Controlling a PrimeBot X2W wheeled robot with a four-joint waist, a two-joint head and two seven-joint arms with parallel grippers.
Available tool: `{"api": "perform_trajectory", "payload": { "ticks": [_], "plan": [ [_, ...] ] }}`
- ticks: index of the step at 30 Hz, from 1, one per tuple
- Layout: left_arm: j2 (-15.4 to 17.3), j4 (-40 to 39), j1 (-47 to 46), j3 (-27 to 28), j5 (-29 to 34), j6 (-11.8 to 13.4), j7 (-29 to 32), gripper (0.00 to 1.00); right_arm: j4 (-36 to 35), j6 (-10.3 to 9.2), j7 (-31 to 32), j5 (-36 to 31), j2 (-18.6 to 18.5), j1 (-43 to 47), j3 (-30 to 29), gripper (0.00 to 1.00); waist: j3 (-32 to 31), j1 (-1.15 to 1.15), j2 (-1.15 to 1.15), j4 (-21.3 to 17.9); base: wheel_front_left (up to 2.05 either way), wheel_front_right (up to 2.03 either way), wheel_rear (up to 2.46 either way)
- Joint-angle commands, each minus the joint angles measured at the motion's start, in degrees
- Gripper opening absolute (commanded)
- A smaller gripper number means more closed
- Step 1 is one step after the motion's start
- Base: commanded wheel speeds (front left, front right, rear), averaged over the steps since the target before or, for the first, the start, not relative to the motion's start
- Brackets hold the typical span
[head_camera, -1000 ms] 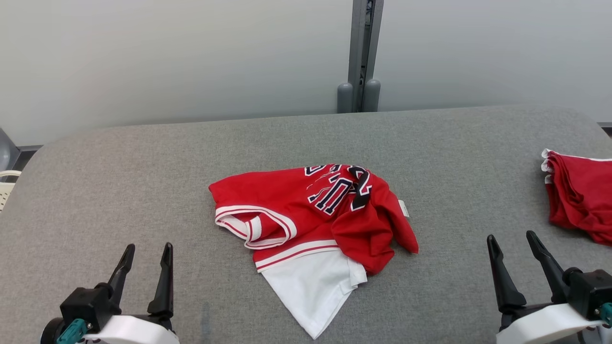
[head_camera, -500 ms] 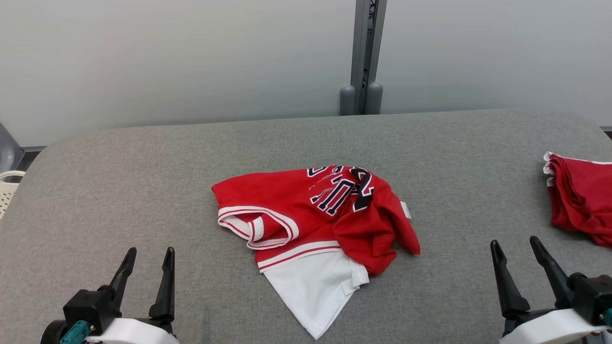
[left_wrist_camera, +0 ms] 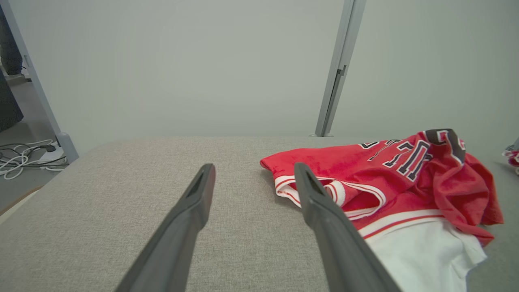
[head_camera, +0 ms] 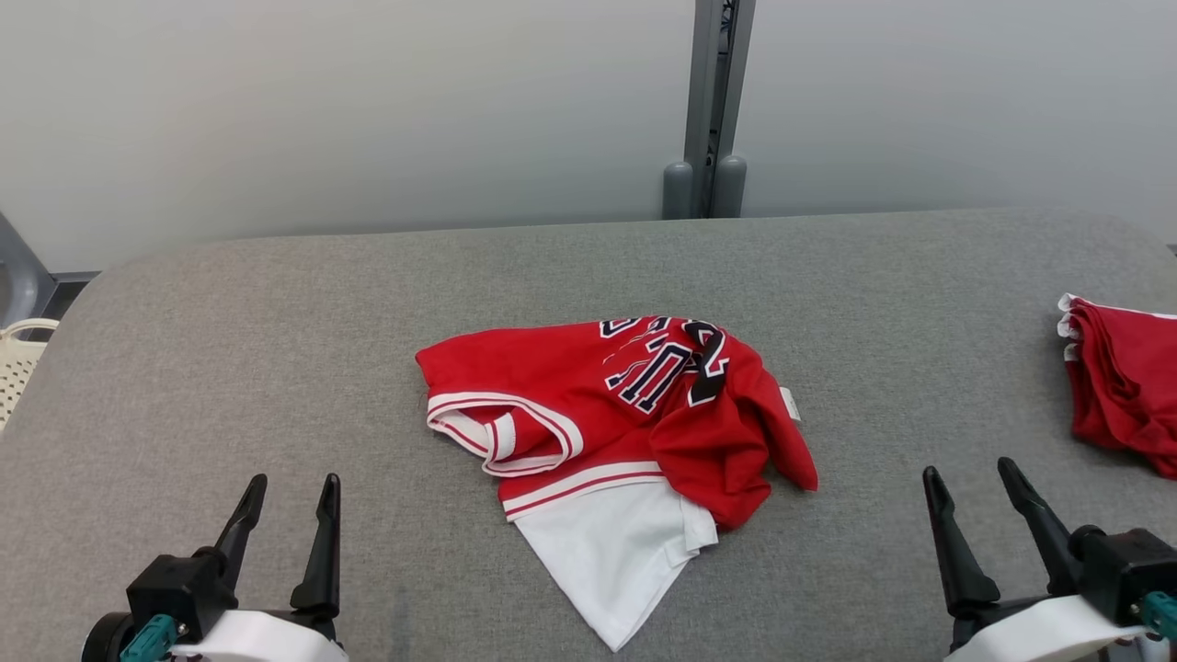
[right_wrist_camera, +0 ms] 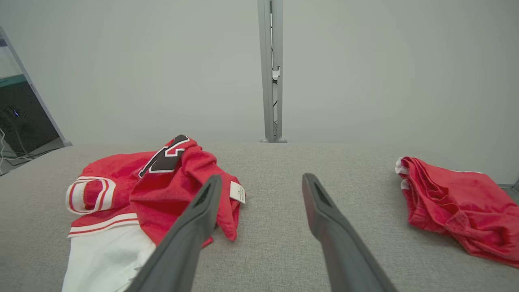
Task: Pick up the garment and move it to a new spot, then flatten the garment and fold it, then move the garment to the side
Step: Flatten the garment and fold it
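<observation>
The garment [head_camera: 616, 423] is a crumpled red jersey with white trim, dark lettering and a white panel, lying in the middle of the grey table [head_camera: 276, 331]. It also appears in the left wrist view [left_wrist_camera: 389, 182] and the right wrist view [right_wrist_camera: 142, 190]. My left gripper [head_camera: 290, 487] hovers open at the lower left, well short of the cloth, with nothing between its fingers [left_wrist_camera: 190, 219]. My right gripper [head_camera: 970, 478] stands open at the lower right, apart from the jersey, its fingers [right_wrist_camera: 324, 219] empty.
A second red cloth pile [head_camera: 1122, 386] lies at the table's right edge, also in the right wrist view [right_wrist_camera: 454, 202]. A grey post [head_camera: 708, 110] stands behind the table against a pale wall. A white basket [head_camera: 17, 363] sits off the left edge.
The whole head view has shifted slightly rightward, so the camera moved. The garment has not moved on the table. The right gripper sits a little lower and further left in the picture.
</observation>
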Motion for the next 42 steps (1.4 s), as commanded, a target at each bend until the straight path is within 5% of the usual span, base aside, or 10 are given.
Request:
{"api": "perform_trajectory", "payload": {
  "ticks": [1,10,21,22,23,25,42],
  "plan": [
    [0.16,-0.13,-0.98,-0.09,-0.21,0.23,0.06,1.00,-0.05,0.01,0.36,-0.50,-0.22,-0.42,0.57,1.00,0.28,0.00,0.00,0.43,0.00,0.00,0.00],
    [-0.54,-0.17,-5.03,-1.50,0.46,-0.84,-0.69,1.00,2.62,0.01,1.43,0.15,-2.28,-4.33,7.55,1.00,4.79,0.00,0.00,4.52,0.00,0.00,0.00],
    [-3.61,2.08,-11.86,-3.01,1.32,-2.33,-2.91,1.00,15.15,0.01,1.60,2.56,-6.59,-14.67,12.87,1.00,13.91,0.00,0.00,9.09,0.00,0.00,0.00],
    [-3.74,2.38,-12.22,-2.91,1.39,-2.46,-3.09,1.00,16.01,0.01,1.41,2.77,-6.71,-15.36,13.05,0.93,14.30,0.00,0.00,9.10,0.00,0.00,0.00],
    [-3.87,2.64,-12.52,-2.80,1.46,-2.47,-3.17,1.00,16.93,0.01,1.28,2.97,-6.82,-15.98,13.21,0.47,14.64,0.00,0.00,9.07,0.00,0.00,0.00],
    [-4.19,3.13,-13.06,-2.64,1.64,-2.71,-3.30,1.00,18.17,0.01,0.38,3.48,-7.16,-17.30,13.28,0.00,15.06,0.00,0.00,8.92,0.00,0.00,0.00],
    [-5.11,3.69,-14.22,-1.00,3.09,-3.85,-3.67,1.00,8.34,0.01,-0.57,1.17,-8.25,-16.50,-0.75,0.00,15.02,0.00,0.00,6.34,0.00,0.00,0.00]
  ]
}}
